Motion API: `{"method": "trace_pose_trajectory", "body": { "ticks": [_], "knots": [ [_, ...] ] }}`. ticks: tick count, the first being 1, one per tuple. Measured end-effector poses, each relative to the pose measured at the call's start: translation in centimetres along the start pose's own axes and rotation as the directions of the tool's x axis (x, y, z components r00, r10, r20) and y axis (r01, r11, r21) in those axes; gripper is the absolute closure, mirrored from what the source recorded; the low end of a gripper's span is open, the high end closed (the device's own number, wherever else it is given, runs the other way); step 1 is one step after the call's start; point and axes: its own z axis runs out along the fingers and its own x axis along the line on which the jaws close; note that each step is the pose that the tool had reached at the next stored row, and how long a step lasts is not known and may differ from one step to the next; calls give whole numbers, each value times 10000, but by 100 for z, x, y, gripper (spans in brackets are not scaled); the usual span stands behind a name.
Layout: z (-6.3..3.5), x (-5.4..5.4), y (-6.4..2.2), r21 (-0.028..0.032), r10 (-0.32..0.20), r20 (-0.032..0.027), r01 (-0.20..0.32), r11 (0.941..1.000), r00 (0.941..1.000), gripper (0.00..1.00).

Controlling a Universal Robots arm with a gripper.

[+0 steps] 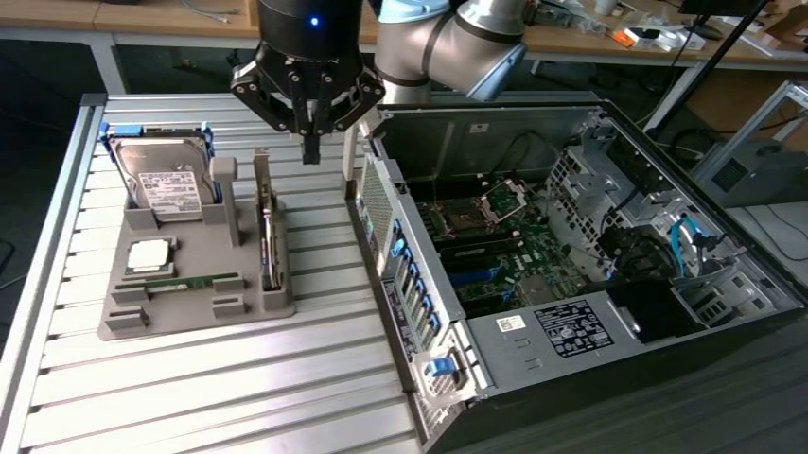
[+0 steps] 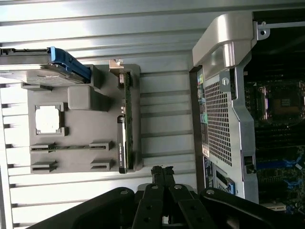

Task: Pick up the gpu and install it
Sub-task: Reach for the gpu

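The gpu stands on its edge in a slot along the right side of the grey holder tray, dark board with a silvery bracket at its far end; in the wrist view the gpu runs lengthwise along the tray edge. My gripper hangs above the table between the tray and the computer case, its fingers pressed together and holding nothing. In the wrist view the gripper tips meet just past the near end of the gpu.
The open computer case lies at the exterior view's right, its motherboard exposed. On the tray stand a hard drive, a processor chip and a memory stick. The slatted metal table extends toward the front.
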Motion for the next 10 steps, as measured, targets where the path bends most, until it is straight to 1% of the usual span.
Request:
{"method": "trace_pose_trajectory", "body": {
  "ticks": [3,10],
  "knots": [
    [-1,46,-3,0,0,0,0,10000,10000,89],
    [-3,102,-8,0,0,0,0,10000,10000,89]
  ]
}}
